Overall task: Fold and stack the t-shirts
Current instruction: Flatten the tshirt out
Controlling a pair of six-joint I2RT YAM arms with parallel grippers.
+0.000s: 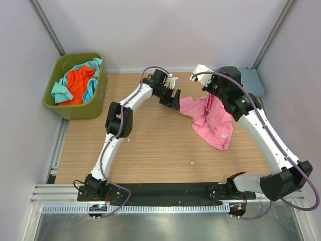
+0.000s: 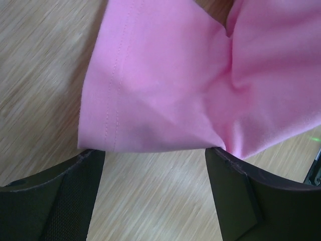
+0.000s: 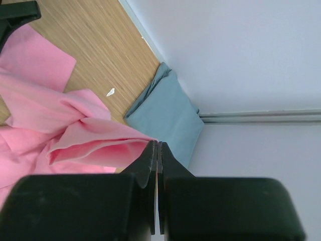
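The pink t-shirt (image 1: 213, 123) lies crumpled on the wooden table at centre right. My right gripper (image 1: 212, 94) is shut on a fold of it, and the cloth bunches up to the jaw tips in the right wrist view (image 3: 157, 145). My left gripper (image 1: 175, 102) is open at the shirt's left edge. In the left wrist view the stitched hem of the pink shirt (image 2: 165, 75) lies just beyond the two spread fingers (image 2: 55, 196), with bare table between them. The folded blue-grey t-shirt (image 1: 251, 80) lies in the back right corner. The orange t-shirt (image 1: 80, 83) and the teal t-shirt (image 1: 60, 93) are in the bin.
The olive-green bin (image 1: 75, 110) stands at the back left, over the table's left edge. Walls close off the back and both sides. A small white scrap (image 3: 111, 92) lies near the blue-grey shirt (image 3: 168, 113).
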